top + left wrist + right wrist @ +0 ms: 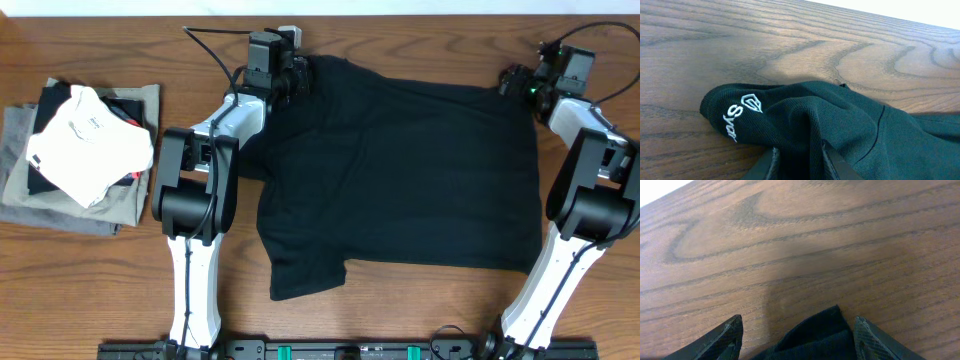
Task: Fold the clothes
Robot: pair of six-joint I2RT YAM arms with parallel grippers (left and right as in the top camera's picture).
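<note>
The black T-shirt (400, 170) is seen spread mostly flat across the middle of the wooden surface (400, 320), between the two arms, with one sleeve jutting out at its near left corner. No fold is visible in it, so the task is judged to be at its start: the shirt is laid out and gripped at one far corner, and every fold is left to be made. The left pincer (288, 75) is clamped on the fabric at the far left corner. The right pincer (512, 83) is set at the far right corner with its jaws apart. To the left, well apart from the shirt, a white folded garment (90, 140) is stacked on a grey-olive folded garment (70, 205).

The overall layout is given only by the overhead view, where the grips themselves cannot be judged. In the left wrist view, a sleeve hem bearing white embroidered lettering (737, 117) is shown bunched and pinched between the fingers (840, 170). In the right wrist view, a corner of the black cloth is shown lying between widely parted fingers, neither of which appears to be pressed on it. Nothing is held there.
</note>
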